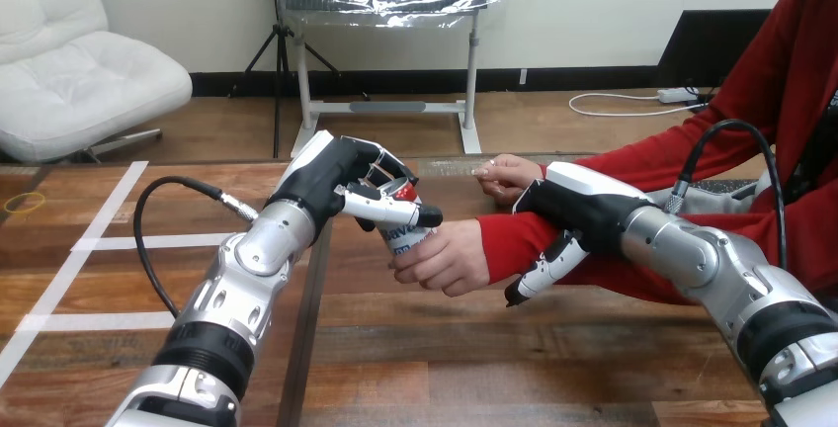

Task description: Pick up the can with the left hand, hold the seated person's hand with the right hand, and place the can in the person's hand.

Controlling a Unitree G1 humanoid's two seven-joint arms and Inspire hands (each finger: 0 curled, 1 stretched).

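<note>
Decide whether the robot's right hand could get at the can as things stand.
Probably not: the right hand is curled round the person's forearm, and the left hand and the person's nearer hand both wrap the can.

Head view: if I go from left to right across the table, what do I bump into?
white tape lines → left hand, gripping the can → can → person's hand, also on the can → right hand, curled round the person's wrist
</note>
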